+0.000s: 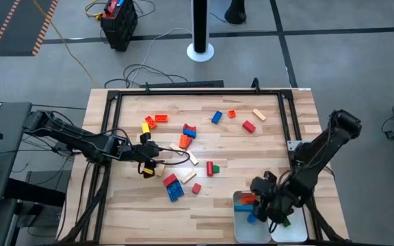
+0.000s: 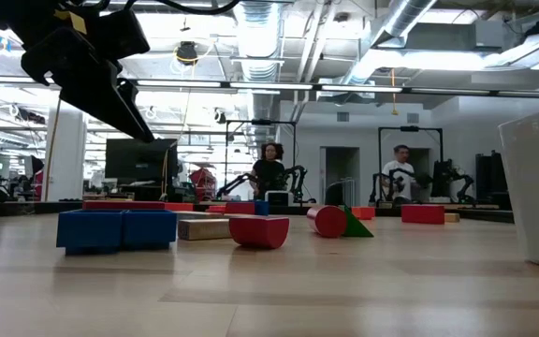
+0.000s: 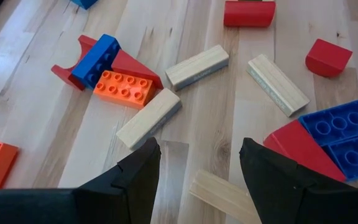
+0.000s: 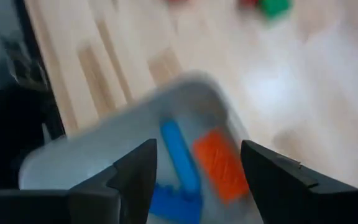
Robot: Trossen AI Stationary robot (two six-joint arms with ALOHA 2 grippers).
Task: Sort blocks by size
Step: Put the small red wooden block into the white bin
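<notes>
Small plastic and wooden toy blocks (image 1: 183,145) lie scattered over the middle of the pale wooden table (image 1: 128,205), in red, blue, orange, yellow, green and tan. Some are short studded bricks; others are longer plain tan bars.

The left gripper (image 3: 197,165) hovers low over the left-centre of the table with its two dark fingers spread wide and nothing between them. Just beyond its fingertips lies a tan bar (image 3: 149,117), and another tan bar (image 3: 219,194) sits partly under the gripper. Farther off, an orange studded brick (image 3: 124,89) touches a blue studded brick (image 3: 97,57) that rests across a red wedge-shaped block (image 3: 132,65). To the right of the gripper, two blue studded bricks (image 3: 347,134) lie side by side against a red sloped block (image 3: 300,152). Two more tan bars (image 3: 197,66) (image 3: 277,83), a red block with a curved top (image 3: 248,12) and a small red rounded block (image 3: 328,57) lie beyond.

The right gripper (image 4: 197,168) hangs above a grey rectangular plastic tray (image 1: 241,229) at the near right corner of the table, its fingers wide apart and empty. Inside the tray lie an orange studded brick (image 4: 219,163) and a long blue block (image 4: 178,155), with another blue piece near them.

From table height, a blue brick (image 2: 117,227), a red rounded block (image 2: 259,230), a red cylinder (image 2: 326,221) and a green wedge (image 2: 356,225) stand in a row.
</notes>
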